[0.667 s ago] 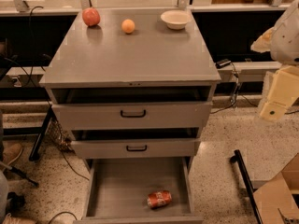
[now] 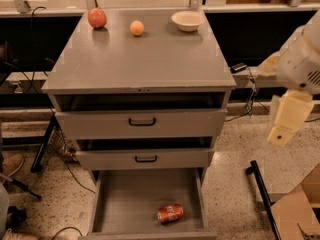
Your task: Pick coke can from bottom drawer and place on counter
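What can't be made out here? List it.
Camera view:
Cream robot hand, right of the grey cabinet: arm cut by right edge.
Half-open upper grey drawers: insides shadowed.
Wide grey bottom drawer: front cut by bottom edge.
Small red-orange soda can lying inside: lettering too small.

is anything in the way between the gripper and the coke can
Nothing visible does. The coke can lies on its side, uncovered, near the front of the open bottom drawer; the gripper hangs to the right of the cabinet, above the floor.
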Controlling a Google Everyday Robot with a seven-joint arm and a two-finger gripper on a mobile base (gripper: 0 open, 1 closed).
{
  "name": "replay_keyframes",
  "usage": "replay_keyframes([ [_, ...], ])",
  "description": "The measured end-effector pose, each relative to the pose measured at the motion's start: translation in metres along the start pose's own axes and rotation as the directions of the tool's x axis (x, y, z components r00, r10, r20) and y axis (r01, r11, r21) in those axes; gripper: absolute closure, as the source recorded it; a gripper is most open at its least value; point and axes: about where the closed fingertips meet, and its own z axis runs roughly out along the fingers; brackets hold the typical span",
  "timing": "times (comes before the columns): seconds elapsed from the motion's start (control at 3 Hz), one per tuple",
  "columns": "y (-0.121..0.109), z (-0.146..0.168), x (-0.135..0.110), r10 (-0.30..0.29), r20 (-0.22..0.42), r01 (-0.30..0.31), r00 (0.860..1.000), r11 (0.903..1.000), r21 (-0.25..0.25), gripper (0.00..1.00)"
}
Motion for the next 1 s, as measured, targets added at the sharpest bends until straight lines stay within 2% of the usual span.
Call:
replay_keyframes([
  [0.33, 0.033, 0.065, -0.013, 0.003, 0.113, 0.009, 0.994, 0.9941, -0.108, 0.00],
  [0.67, 0.088, 0.168, -0.048, 0.033, 0.224, 0.015, 0.974, 0.9779, -0.209, 0.00],
  [1.0, 0.086, 0.162, -0.047, 0.032, 0.221, 0.015, 0.975, 0.9781, -0.208, 0.00],
])
